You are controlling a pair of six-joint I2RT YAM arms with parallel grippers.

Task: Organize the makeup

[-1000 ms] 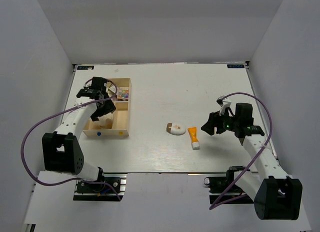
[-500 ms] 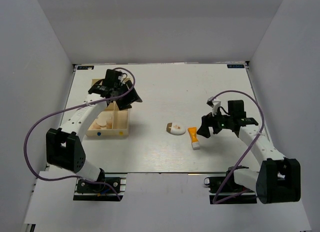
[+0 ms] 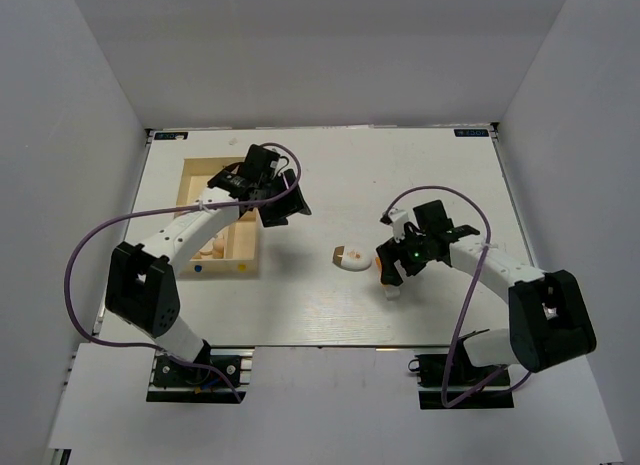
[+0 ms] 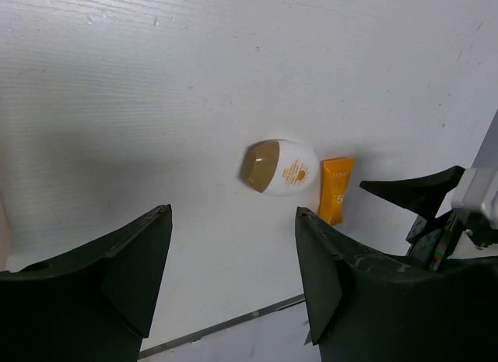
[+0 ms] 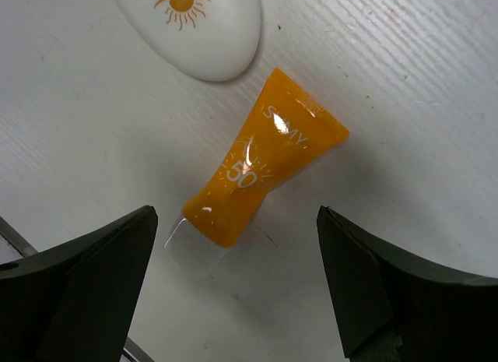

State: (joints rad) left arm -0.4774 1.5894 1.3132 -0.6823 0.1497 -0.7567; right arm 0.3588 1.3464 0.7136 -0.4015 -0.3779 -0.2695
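Observation:
An orange tube point(image 5: 261, 171) with a white cap point(image 3: 392, 293) lies on the table near the middle. My right gripper point(image 5: 237, 214) hangs open just above it, one finger on each side of its capped end, not touching. Beside the tube lies a white egg-shaped piece with a brown tip point(image 3: 350, 258), also seen as the egg-shaped piece point(image 4: 280, 166) in the left wrist view, next to the orange tube point(image 4: 337, 191). My left gripper point(image 4: 232, 214) is open and empty, in the air to the right of the tray, at left gripper point(image 3: 285, 205). The right gripper point(image 3: 392, 260) covers most of the tube from above.
The light wooden compartment tray point(image 3: 192, 172) stands at the left, with cream round pieces point(image 3: 210, 250) in its near compartment; my left arm crosses over it. The table's front edge point(image 4: 226, 325) shows below the left fingers.
My left gripper has left the tray and swung right toward the table's middle. My right gripper has moved left over the orange tube and opened wider.

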